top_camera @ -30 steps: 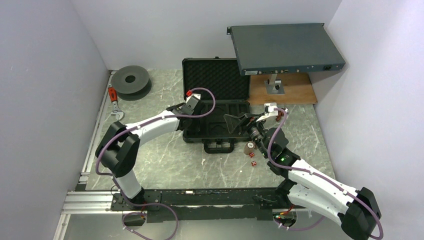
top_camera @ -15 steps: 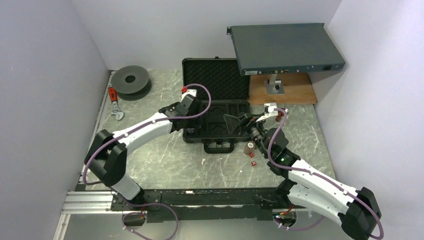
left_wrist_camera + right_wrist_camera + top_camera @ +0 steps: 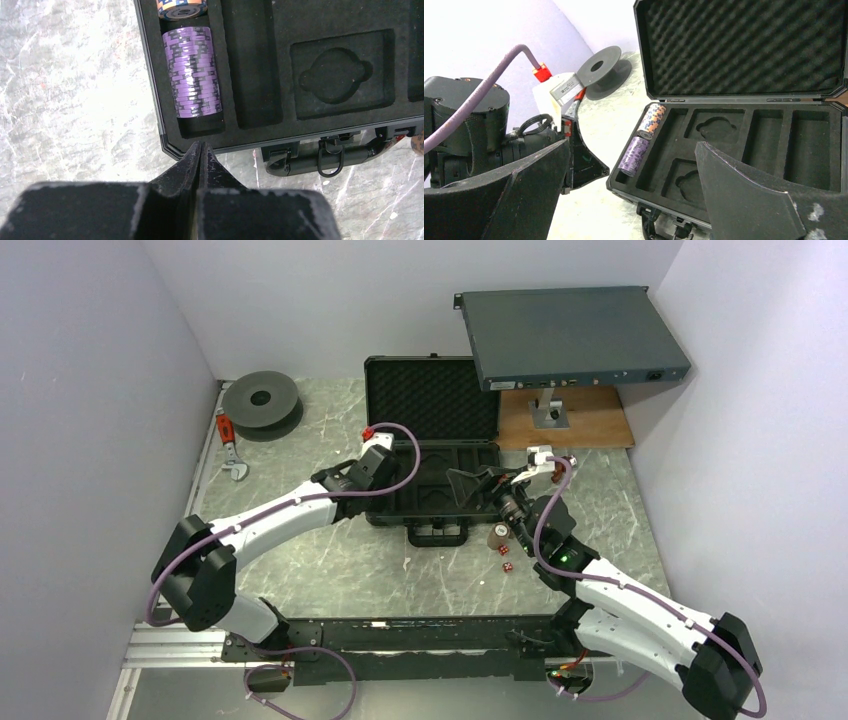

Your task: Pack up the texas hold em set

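- **Left gripper** [image 3: 200, 148]: fingers pressed flat together with nothing between them. The tips hang just off the near left corner of the briefcase [image 3: 150, 75].
- **Right gripper** [image 3: 632, 149]: jaws spread wide, holding nothing. It is poised over the near right part of the tray and faces across it toward the left arm.
- **Briefcase**: black hard plastic, lying open on the marble-patterned table [image 3: 380, 570].
  - The egg-crate foam lid [image 3: 744, 45] stands upright beyond both grippers.
  - The handle [image 3: 325, 157] lies just right of the left gripper's tips.
- **Purple chip stack** [image 3: 194, 72]: on its side in the outermost left slot, directly ahead of the left gripper.
- **Orange and blue chip stack** [image 3: 181, 7]: in the same slot, just beyond the purple stack.
- **Brown chip stack** [image 3: 497, 535]: on the table outside the case, behind the right gripper and under its wrist.
- **Red dice** [image 3: 503, 550]: two, on the table just beside the brown stack, on the side away from the right gripper.
- **Grey rack box** [image 3: 570, 335]: raised beyond the lid, well apart from both grippers.
- **Dark spool** [image 3: 262, 400]: far left, well beyond the left gripper.
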Motion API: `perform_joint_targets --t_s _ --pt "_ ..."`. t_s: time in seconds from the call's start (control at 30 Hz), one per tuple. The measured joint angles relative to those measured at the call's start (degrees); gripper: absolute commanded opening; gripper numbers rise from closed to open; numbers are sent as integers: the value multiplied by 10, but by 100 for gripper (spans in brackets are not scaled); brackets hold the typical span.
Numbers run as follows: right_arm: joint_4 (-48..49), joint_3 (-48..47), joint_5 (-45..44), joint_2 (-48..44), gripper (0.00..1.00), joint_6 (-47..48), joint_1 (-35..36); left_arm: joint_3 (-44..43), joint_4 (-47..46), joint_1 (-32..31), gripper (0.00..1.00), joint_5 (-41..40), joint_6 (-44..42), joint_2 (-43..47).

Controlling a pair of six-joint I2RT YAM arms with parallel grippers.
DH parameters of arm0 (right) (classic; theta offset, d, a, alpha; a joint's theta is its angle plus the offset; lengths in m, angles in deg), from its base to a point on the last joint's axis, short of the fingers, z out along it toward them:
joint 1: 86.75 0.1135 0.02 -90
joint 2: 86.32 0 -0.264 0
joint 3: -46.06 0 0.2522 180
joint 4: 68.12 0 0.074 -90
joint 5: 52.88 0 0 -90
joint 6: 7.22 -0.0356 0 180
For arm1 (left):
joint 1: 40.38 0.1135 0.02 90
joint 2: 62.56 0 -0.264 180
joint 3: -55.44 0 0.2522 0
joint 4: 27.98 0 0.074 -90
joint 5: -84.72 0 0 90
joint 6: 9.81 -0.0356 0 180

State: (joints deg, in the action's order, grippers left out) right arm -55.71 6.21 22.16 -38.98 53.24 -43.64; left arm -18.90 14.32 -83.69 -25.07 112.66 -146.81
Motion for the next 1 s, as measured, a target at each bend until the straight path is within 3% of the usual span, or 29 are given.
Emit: perform_joint_targets --t_s 1.0 --pt "0 0 0 8 100 0 0 15 -22 0 3 -7 28 -60"
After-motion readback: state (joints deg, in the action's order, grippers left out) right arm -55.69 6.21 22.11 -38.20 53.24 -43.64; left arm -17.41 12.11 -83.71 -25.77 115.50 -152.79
